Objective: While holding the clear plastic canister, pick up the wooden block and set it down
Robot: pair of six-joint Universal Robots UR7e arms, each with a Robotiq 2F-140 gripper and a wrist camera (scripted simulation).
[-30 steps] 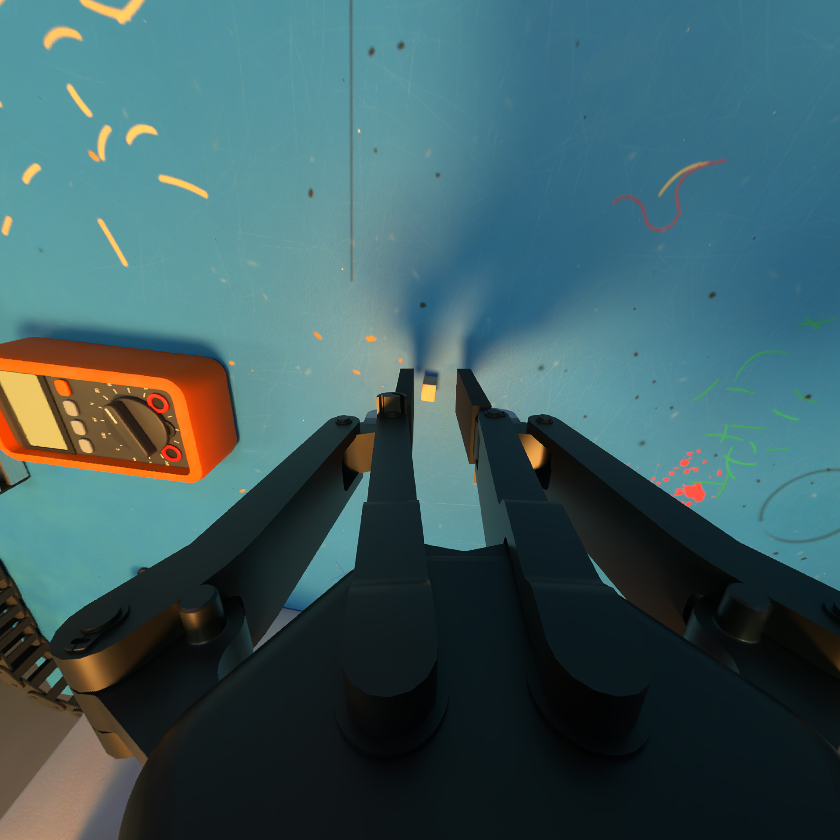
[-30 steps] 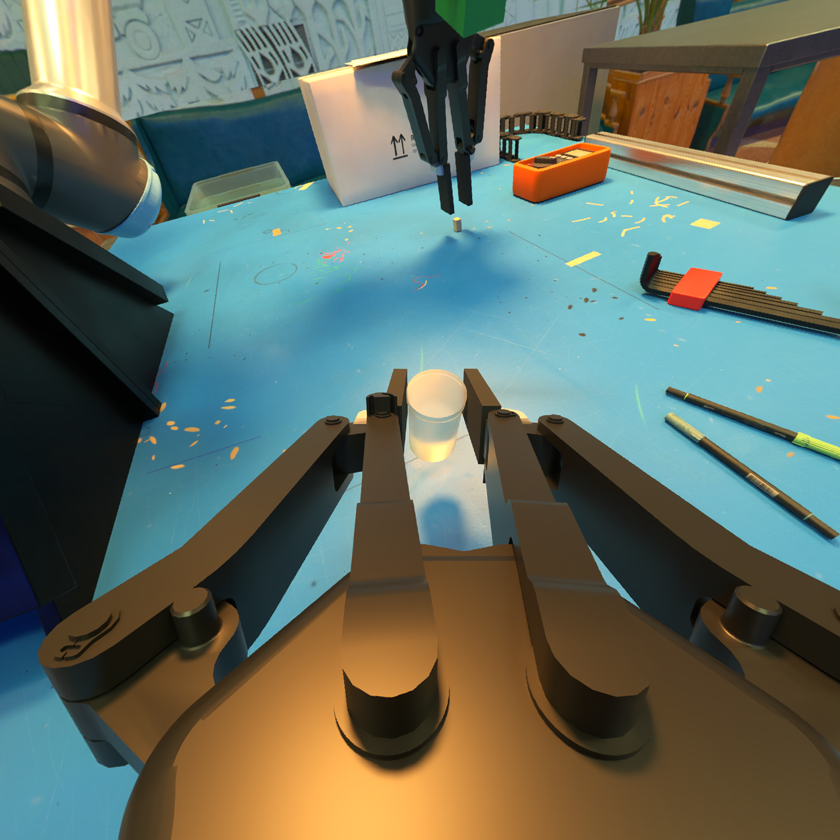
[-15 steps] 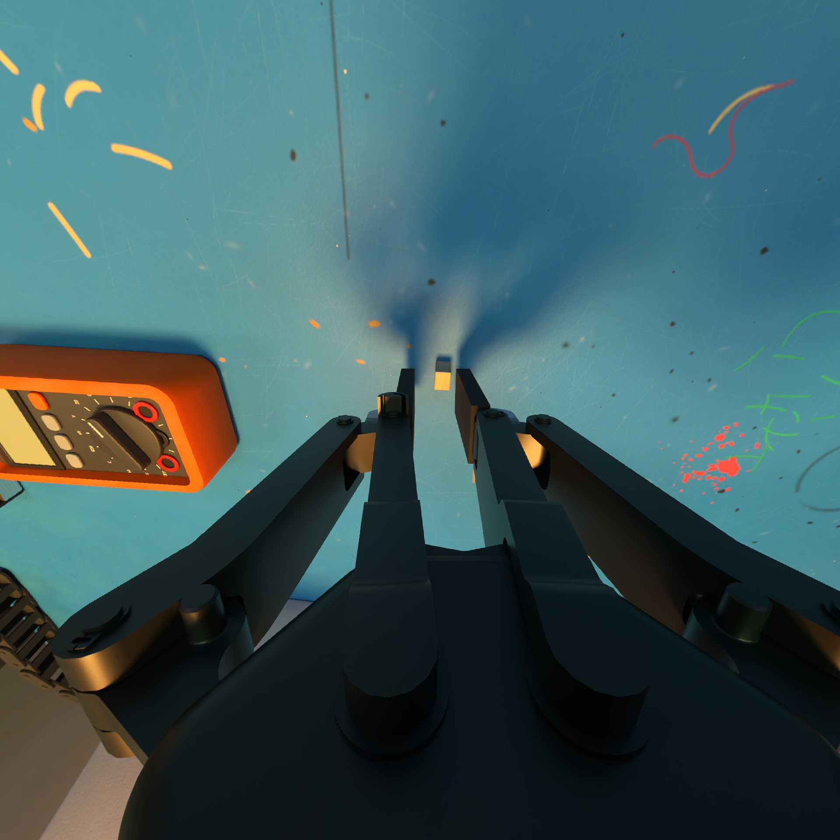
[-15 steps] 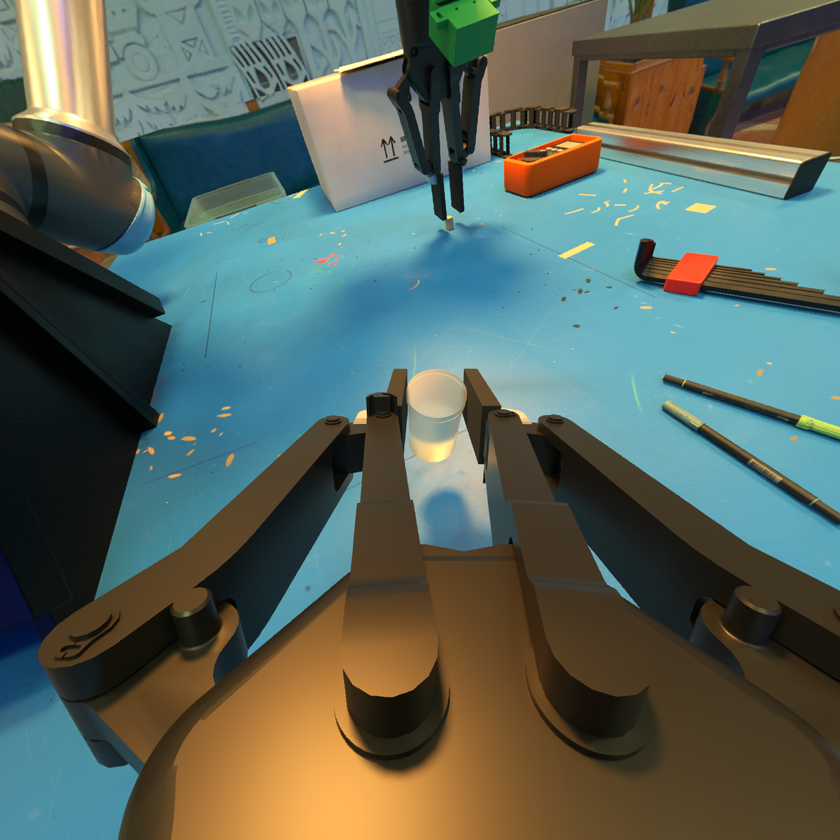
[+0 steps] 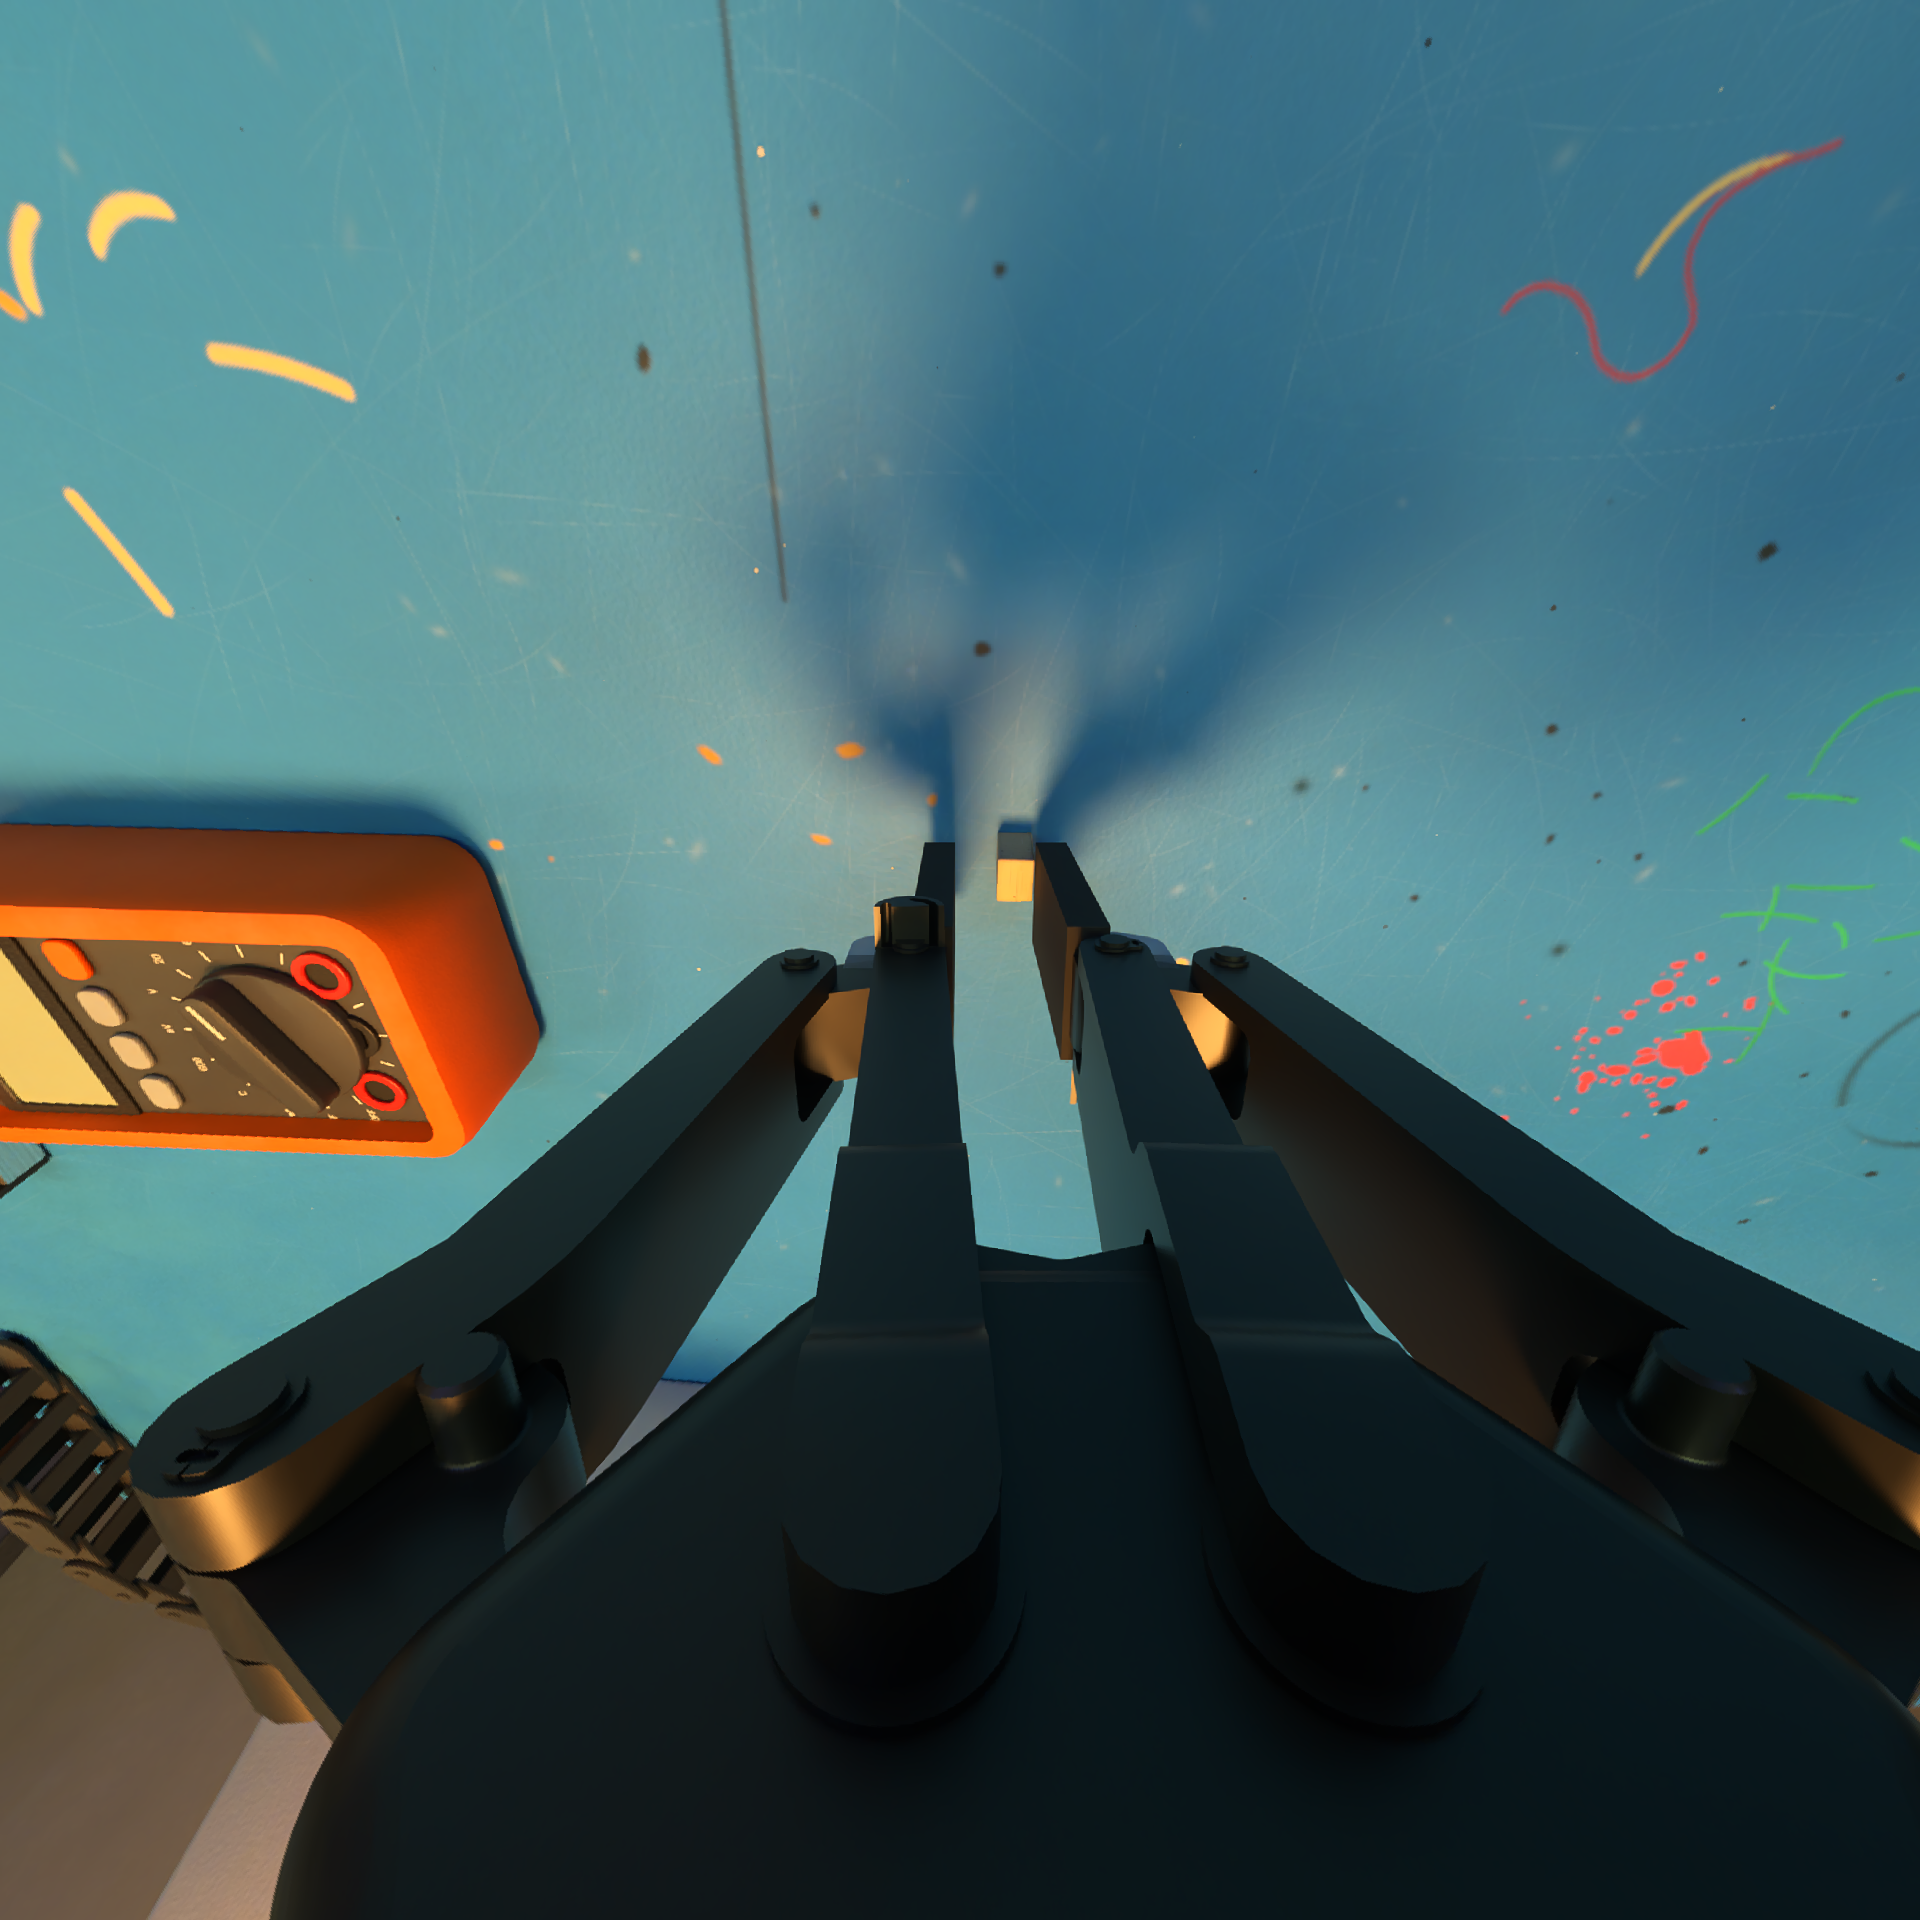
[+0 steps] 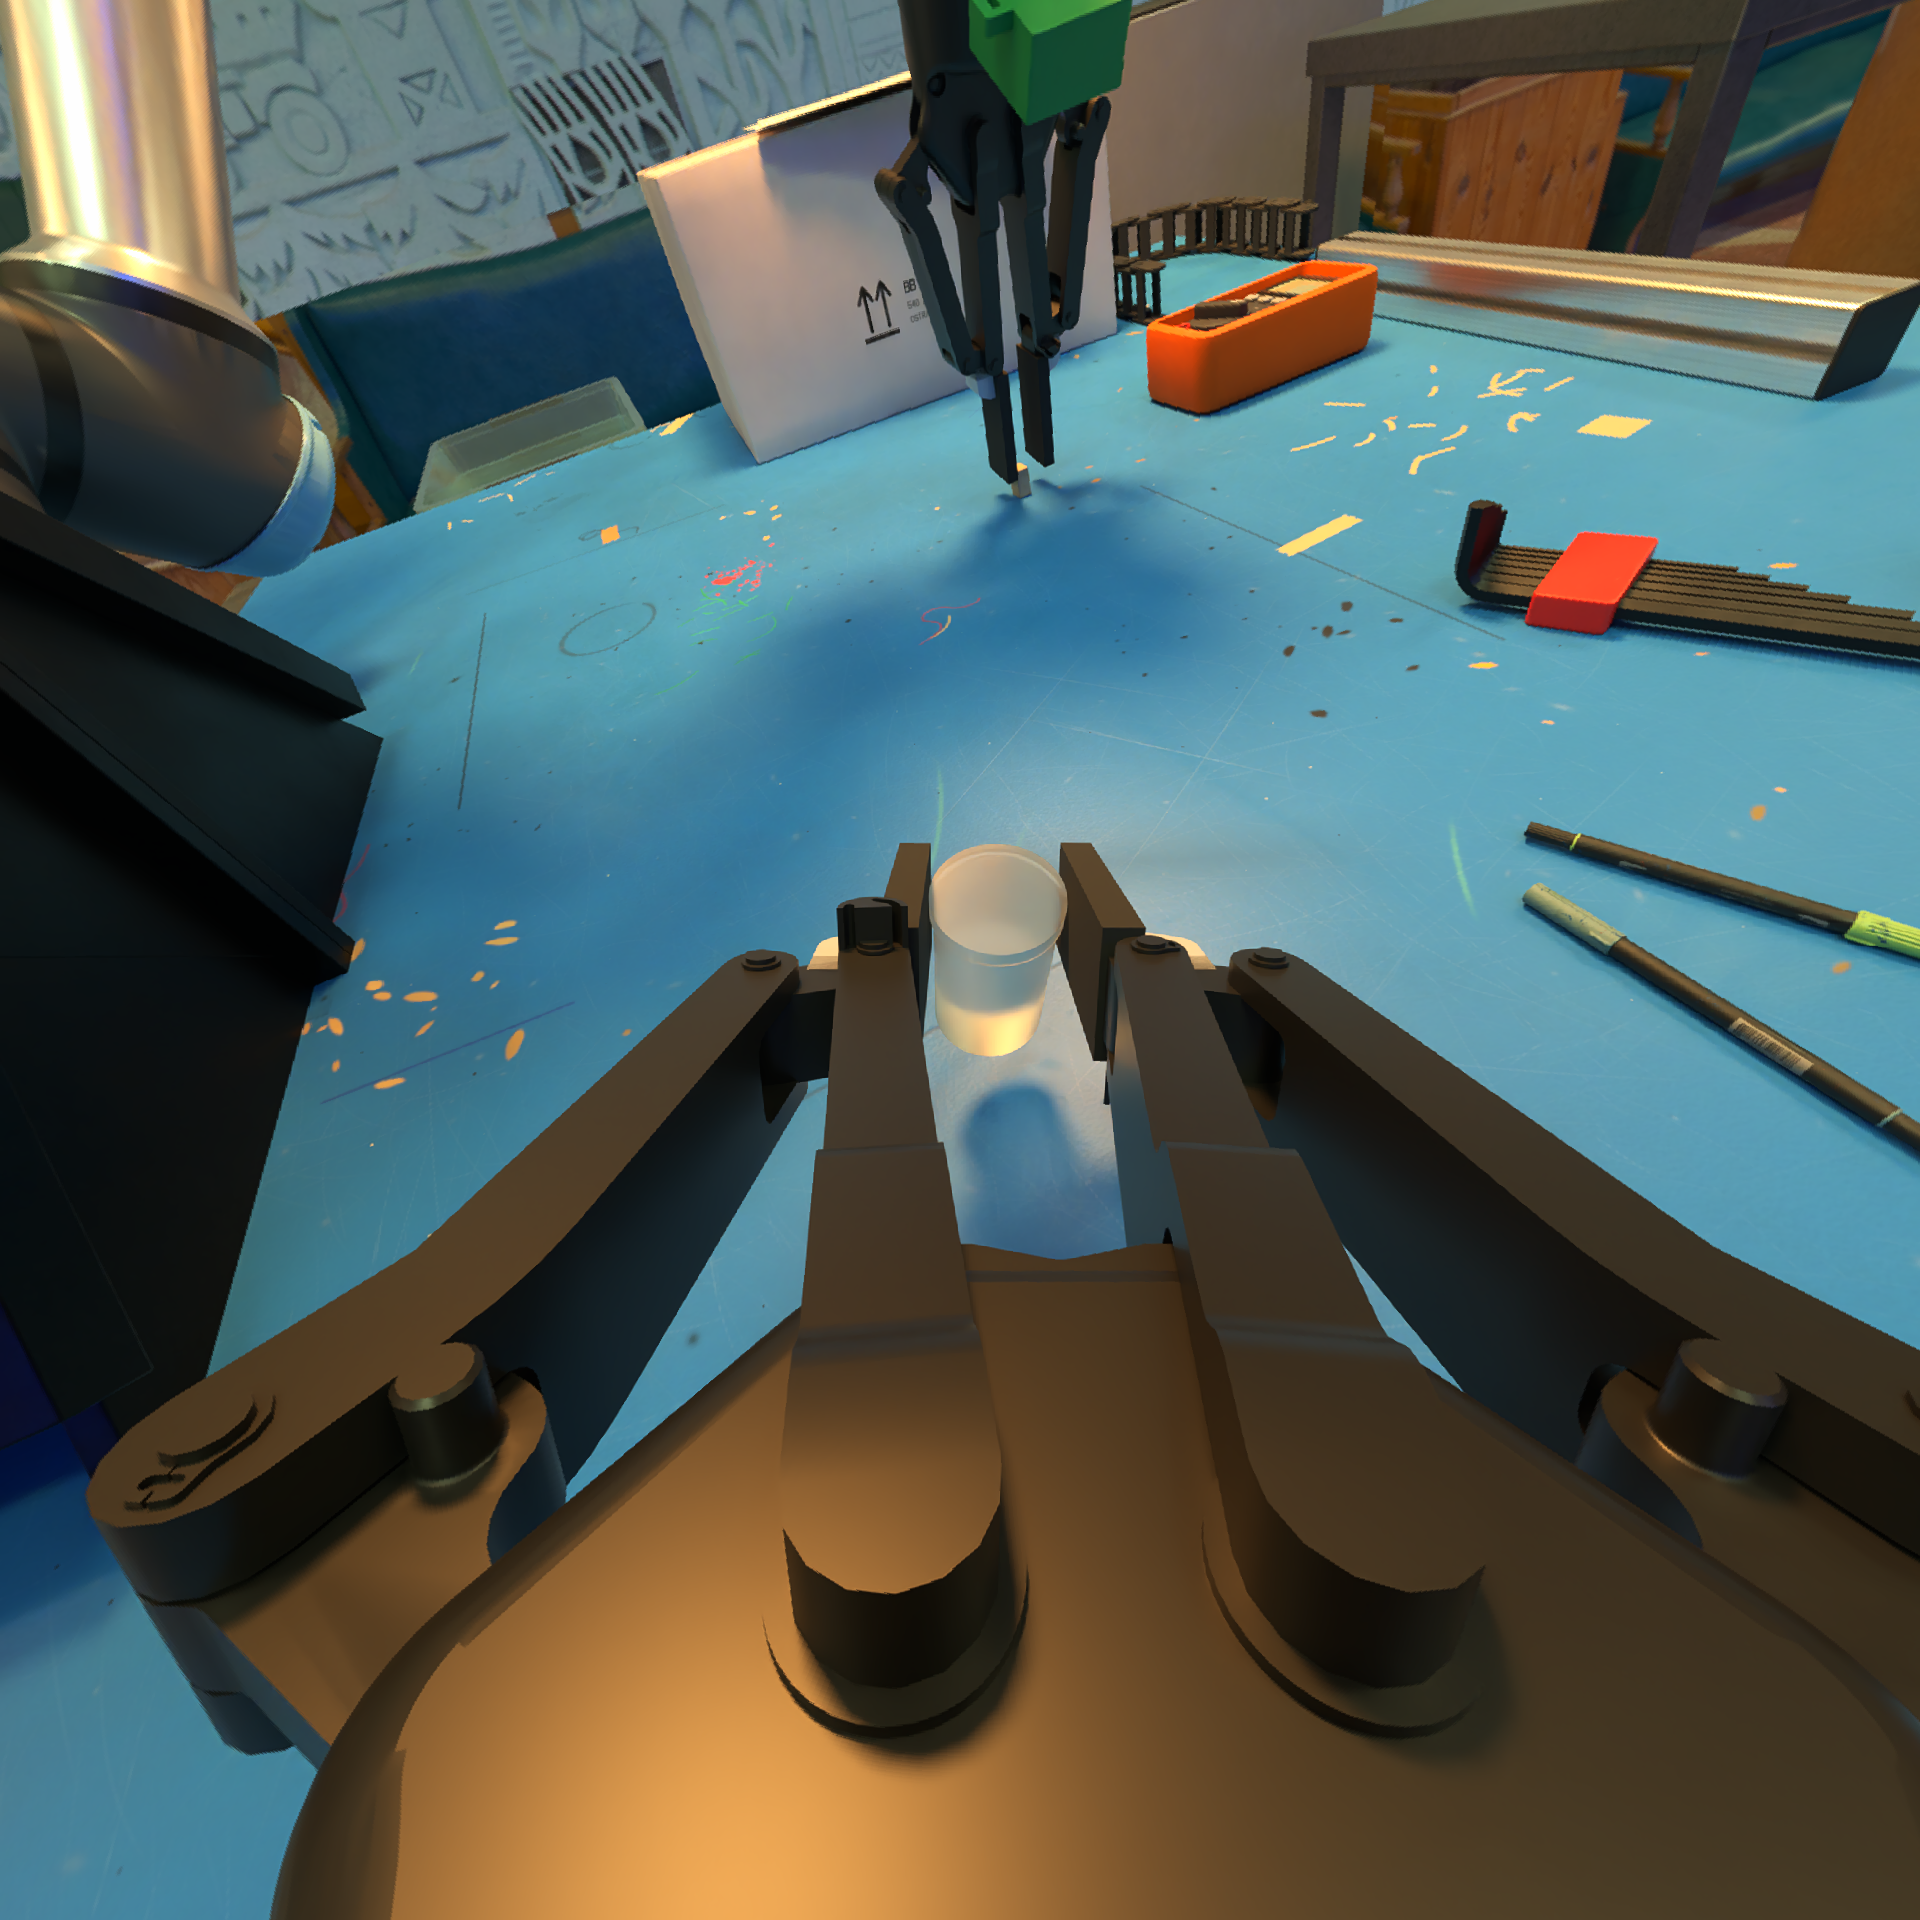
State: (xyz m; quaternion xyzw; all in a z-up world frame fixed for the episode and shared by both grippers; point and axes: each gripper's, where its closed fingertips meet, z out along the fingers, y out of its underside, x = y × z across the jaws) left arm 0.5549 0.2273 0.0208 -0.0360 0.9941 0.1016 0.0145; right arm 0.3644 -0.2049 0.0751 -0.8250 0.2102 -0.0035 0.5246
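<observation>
- Left gripper [image 5: 997, 862], seen in the left wrist view, points down at the blue table [image 5: 1351, 520] with its fingers parted by a narrow gap. The wooden block [image 5: 1015, 864] sits between the tips, close against the right-hand finger and clear of the other.
- Compared with a second ago, the block now lies between the fingertips rather than just beyond them — the gripper has come lower and the table marks look larger.
- Whether the block touches that finger or only stands beside it is hard to judge from this angle.
- An orange multimeter [image 5: 260, 997] lies flat on the table to the left, nearer the frame edge than before.
- Right gripper [image 6: 995, 883], in the right wrist view, is clamped on the clear plastic canister [image 6: 992, 951], which hangs upright above the table with its shadow below — the same hold as in the earlier frames.
- Farther off in that view, the left gripper [image 6: 1023, 462] stands nearly upright with its tips at the table, the block [image 6: 1021, 481] showing at their ends. Earlier the tips hung above it.
- Behind it stands a white box [image 6: 810, 281]; to the right lie a hex key set [image 6: 1662, 592] and two pens [image 6: 1714, 966].
</observation>
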